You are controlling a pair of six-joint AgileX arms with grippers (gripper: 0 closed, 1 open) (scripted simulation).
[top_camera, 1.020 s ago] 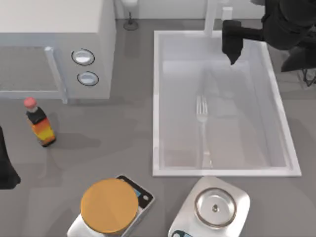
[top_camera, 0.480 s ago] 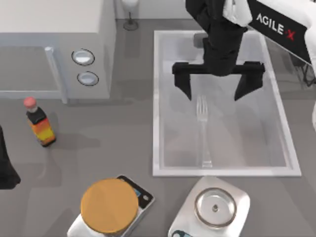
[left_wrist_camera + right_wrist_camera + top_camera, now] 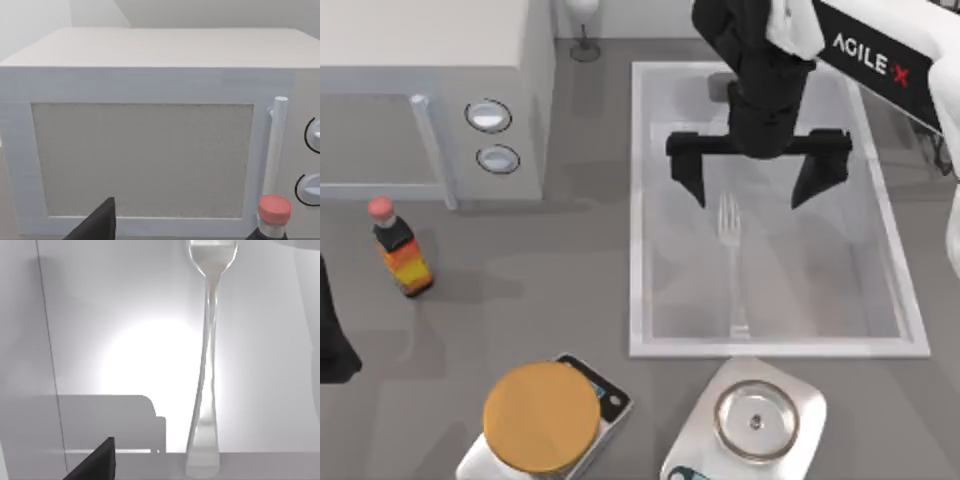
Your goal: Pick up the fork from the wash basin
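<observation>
The fork [image 3: 730, 262] lies flat on the bottom of the wash basin [image 3: 640, 210], tines toward the far end and handle toward the near rim. My right gripper [image 3: 756, 192] hangs open over the far half of the basin, its two black fingers spread wide on either side of the tines and above them. In the right wrist view the fork [image 3: 206, 365] runs lengthwise along the pale basin floor, with one dark fingertip [image 3: 97, 462] at the picture's edge. My left arm [image 3: 332, 335] stays parked at the table's left edge.
A white microwave [image 3: 430, 90] fills the back left, with a red-capped sauce bottle [image 3: 400, 248] in front of it. Two scales stand at the front: one with an orange disc [image 3: 540, 415], one with a round steel bowl [image 3: 755, 420]. A faucet stands behind the basin.
One second ago the right gripper was at the basin's far right corner; it swung in over the fork's tines with fingers spread. In the last half second it barely shifted.
</observation>
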